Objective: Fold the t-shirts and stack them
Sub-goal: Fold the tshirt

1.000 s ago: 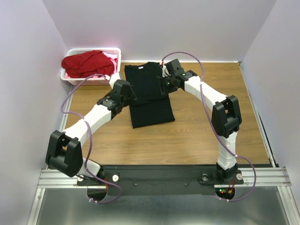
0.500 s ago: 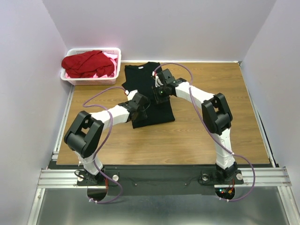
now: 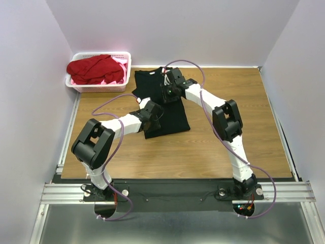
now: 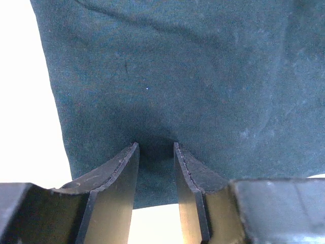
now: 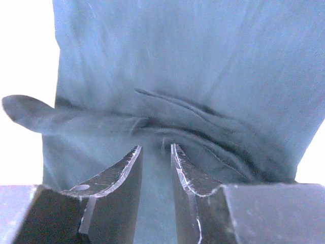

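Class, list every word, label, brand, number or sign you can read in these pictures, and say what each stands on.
None: no readable text shows on the black shirt, the red shirt, the basket or the table.

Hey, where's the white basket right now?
In the top view, the white basket sits at the table's far-left corner, holding a red shirt, just left of the black t-shirt.

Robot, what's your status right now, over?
Left fingers, right fingers: both pinching the black shirt. Shirt flat on the table. Red shirt off in the basket, not in the way.
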You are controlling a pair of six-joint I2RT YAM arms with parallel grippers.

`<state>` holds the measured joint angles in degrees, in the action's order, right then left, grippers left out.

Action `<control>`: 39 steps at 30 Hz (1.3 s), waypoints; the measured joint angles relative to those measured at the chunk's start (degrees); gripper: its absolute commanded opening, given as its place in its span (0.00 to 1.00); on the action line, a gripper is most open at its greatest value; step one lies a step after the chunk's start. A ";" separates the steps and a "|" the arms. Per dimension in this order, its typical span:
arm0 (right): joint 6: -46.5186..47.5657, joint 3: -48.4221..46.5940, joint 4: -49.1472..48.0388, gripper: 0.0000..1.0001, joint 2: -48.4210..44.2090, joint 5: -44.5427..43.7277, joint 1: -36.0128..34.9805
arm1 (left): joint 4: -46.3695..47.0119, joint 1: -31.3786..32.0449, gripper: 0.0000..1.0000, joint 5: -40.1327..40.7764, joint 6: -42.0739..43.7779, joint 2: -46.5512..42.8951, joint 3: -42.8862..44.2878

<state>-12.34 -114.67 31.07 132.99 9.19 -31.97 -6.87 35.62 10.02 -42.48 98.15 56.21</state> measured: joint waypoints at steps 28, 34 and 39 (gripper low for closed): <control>-10.40 40.26 -5.62 0.23 -28.74 2.01 5.27 | -3.41 0.46 0.54 1.20 2.32 -6.91 0.46; -12.98 51.39 -10.27 0.18 -29.16 2.82 5.49 | -1.73 1.16 0.52 0.11 2.12 -3.17 -3.04; -16.13 59.45 -17.05 0.18 -34.12 1.81 5.53 | 1.09 2.05 0.52 -0.37 0.79 -4.52 -5.66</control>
<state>-28.47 -55.22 14.02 98.87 11.00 -26.44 -5.78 37.67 9.65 -41.69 93.62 50.54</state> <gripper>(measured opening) 0.182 0.527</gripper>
